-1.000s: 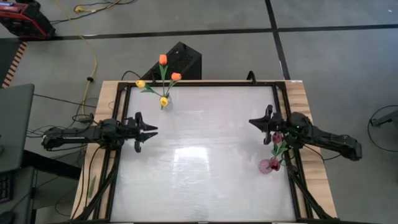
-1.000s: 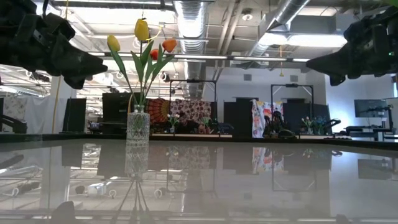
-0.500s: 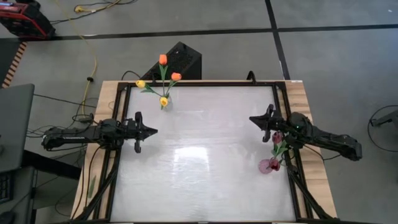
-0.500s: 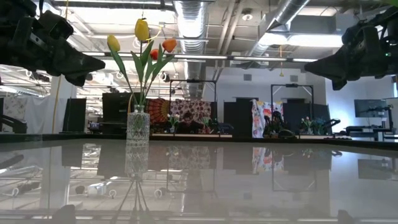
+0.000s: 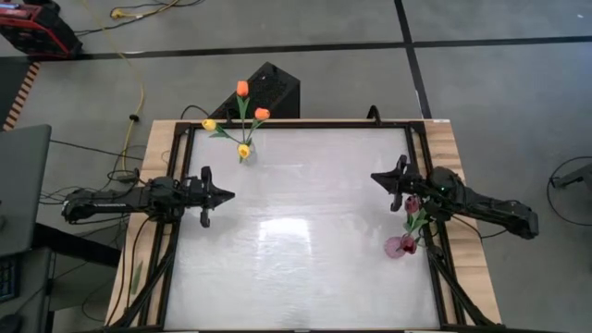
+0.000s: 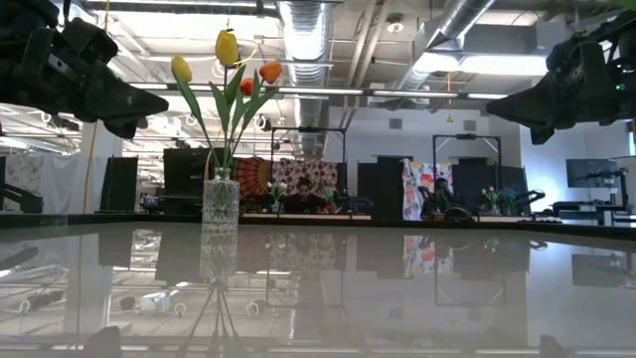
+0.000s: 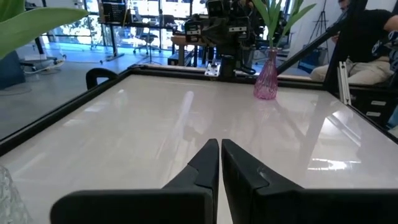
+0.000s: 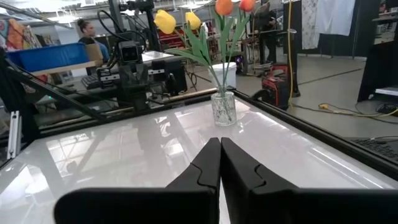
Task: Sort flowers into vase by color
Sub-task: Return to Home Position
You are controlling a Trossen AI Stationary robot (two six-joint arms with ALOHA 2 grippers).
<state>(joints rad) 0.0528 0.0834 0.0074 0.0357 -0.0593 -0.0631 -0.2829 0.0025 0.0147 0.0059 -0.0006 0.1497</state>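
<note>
Looking at the left fingers point(image 7: 202, 168) first: they're pressed together now with nothing between them, whereas a second ago the overhead shot had them partly open. The right fingers point(image 8: 205, 165) are pressed together and empty too, and that side has barely moved. Both sets hang above the worktop point(image 5: 305, 231). The left arm point(image 5: 120, 199) is at the middle left of the overhead frame and the right arm point(image 5: 481, 208) at the middle right, tips pointing at each other across the bare middle.

Moving outward, none of the flowers are lying on the worktop. The yellow and orange flowers point(image 5: 243, 116) stand in the clear vase point(image 5: 242, 154) at the upper left of the overhead frame, just inside the far edge. The dark red flowers point(image 5: 413, 207) sit in the pink vase point(image 5: 400, 246) at the lower right, just beside the right arm.

My read: closing up empty means the picking is over and the arms are just parking. I can't spot any loose stems, so the sorting looks finished, though yellow and orange do share one vase.
</note>
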